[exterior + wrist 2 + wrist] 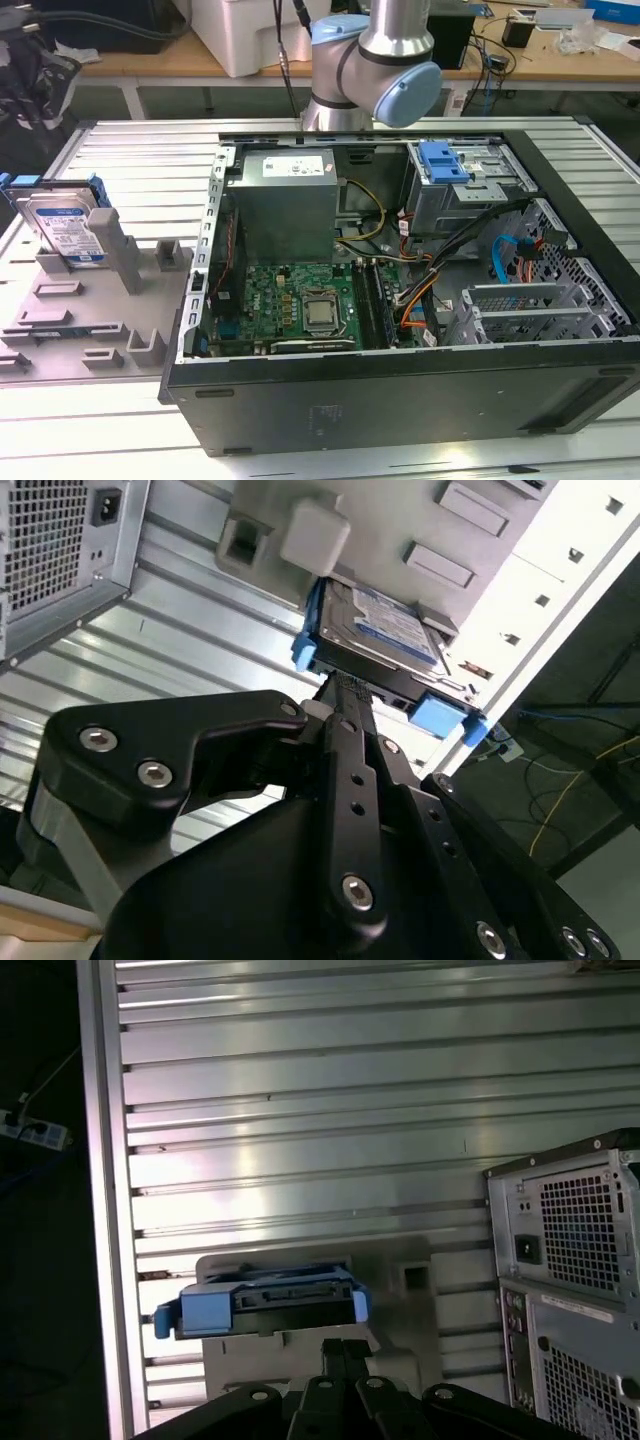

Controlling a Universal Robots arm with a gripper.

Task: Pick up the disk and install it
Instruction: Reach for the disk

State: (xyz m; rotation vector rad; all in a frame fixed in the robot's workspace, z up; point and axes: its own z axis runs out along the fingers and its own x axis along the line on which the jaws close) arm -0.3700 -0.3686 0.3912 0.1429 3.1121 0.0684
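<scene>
Currently one tool (338, 690), clenched empty, points at one disk (385, 630) on a stand (118, 250).

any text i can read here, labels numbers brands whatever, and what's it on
No text is legible in any view.
disk, white-and-blue label: print too small to read.
power supply, white label on its top: too small to read.
computer case, white sticker on its back in the first wrist view: blurred, not readable.
motherboard: markings too small to read.
</scene>
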